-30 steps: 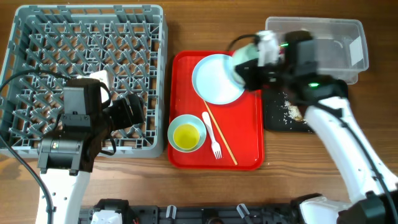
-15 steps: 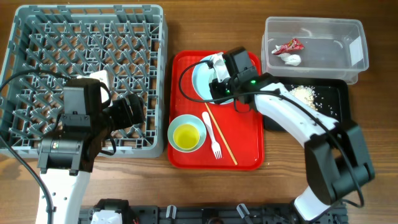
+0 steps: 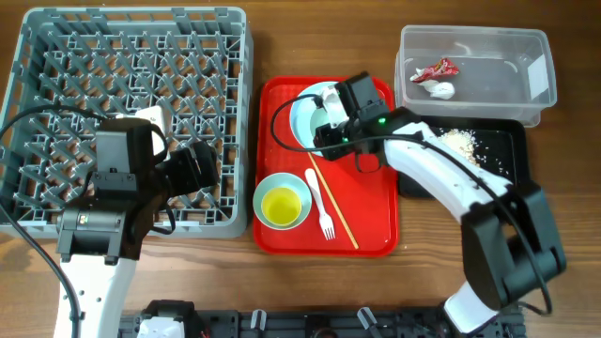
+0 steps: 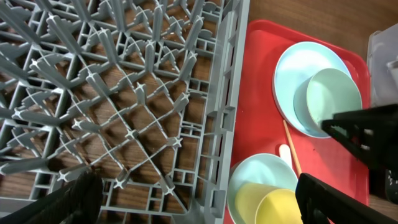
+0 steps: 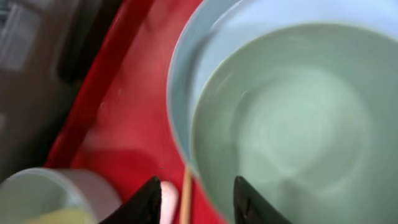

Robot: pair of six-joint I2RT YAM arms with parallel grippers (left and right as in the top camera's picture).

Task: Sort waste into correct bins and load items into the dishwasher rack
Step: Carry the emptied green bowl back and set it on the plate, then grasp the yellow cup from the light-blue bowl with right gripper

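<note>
The pale-blue plate (image 3: 303, 120) lies at the back of the red tray. A mint bowl (image 5: 292, 124) sits on it, also in the left wrist view (image 4: 333, 99). My right gripper (image 3: 326, 134) hangs low over it, open, fingers (image 5: 200, 199) either side of the bowl's rim. The second mint bowl (image 3: 281, 203) holds the yellow cup (image 3: 280, 204). The white fork (image 3: 322, 205) and chopstick (image 3: 331, 208) lie beside it. My left gripper (image 3: 200, 169) is open and empty over the grey rack (image 3: 131, 19). The clear tub (image 3: 488, 103) holds the red wrapper (image 3: 437, 68) and tissue (image 3: 441, 89). Food scraps (image 3: 460, 141) lie in the black tray (image 3: 512, 155).
The red tray (image 3: 376, 230) lies between the rack and the two bins. The rack's right wall (image 4: 221, 118) stands close to the tray's left edge. Bare wood table shows in front of the black tray (image 3: 451, 244).
My right arm carried the mint bowl from over the bins leftward to the blue plate, where it now rests. The gripper has since shifted slightly. The left arm has not moved.
</note>
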